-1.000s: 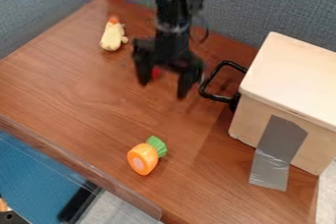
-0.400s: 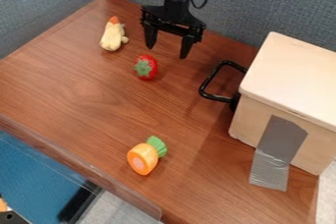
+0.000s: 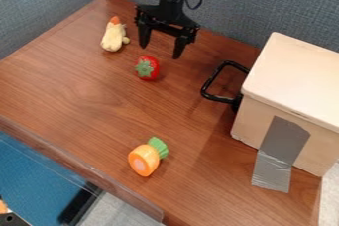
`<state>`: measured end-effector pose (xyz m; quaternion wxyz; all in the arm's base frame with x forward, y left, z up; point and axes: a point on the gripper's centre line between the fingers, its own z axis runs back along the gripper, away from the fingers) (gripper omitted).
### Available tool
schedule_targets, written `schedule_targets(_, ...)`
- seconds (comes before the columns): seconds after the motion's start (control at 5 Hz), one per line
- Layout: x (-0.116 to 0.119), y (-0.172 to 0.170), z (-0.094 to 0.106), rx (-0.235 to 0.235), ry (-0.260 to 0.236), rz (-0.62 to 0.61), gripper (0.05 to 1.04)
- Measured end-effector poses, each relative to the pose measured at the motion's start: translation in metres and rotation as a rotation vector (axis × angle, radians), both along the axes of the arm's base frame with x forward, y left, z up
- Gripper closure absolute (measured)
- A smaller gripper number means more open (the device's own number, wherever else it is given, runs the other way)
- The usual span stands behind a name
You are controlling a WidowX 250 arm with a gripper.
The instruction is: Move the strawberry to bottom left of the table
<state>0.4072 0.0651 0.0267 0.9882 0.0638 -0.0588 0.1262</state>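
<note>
My gripper (image 3: 160,51) hangs over the back part of the table, its two fingers apart with nothing between them. Just in front of it, slightly to the left in the view, the red strawberry (image 3: 147,68) lies on the brown wooden table (image 3: 79,91), its green leafy top facing the camera. The strawberry and the gripper look apart from each other.
A pale yellow toy (image 3: 114,35) with an orange tip lies at the back left. An orange carrot toy (image 3: 145,159) with a green top is near the front edge. On the right stands a wooden box (image 3: 291,96) with a black handle (image 3: 210,85) and grey tape.
Since the earliest frame, my gripper has moved back, away from the strawberry, uncovering it. Most recently it has shifted a little to the left. The strawberry stays in place between the last two frames.
</note>
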Motion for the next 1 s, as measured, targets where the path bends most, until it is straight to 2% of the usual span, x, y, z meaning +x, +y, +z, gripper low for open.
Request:
schedule_targets(0.2, -0.002, 0.004, -0.009, 0.014, 0.021, 0.000, 0.084)
schedule_targets(0.6, -0.011, 0.012, -0.034, 0.011, 0.087, 0.026, 0.084)
schedule_targets(0.8, -0.012, 0.015, -0.037, 0.011, 0.093, 0.034, 0.135)
schedule_targets(1.0, -0.016, 0.018, -0.037, -0.013, 0.087, 0.047, 0.297)
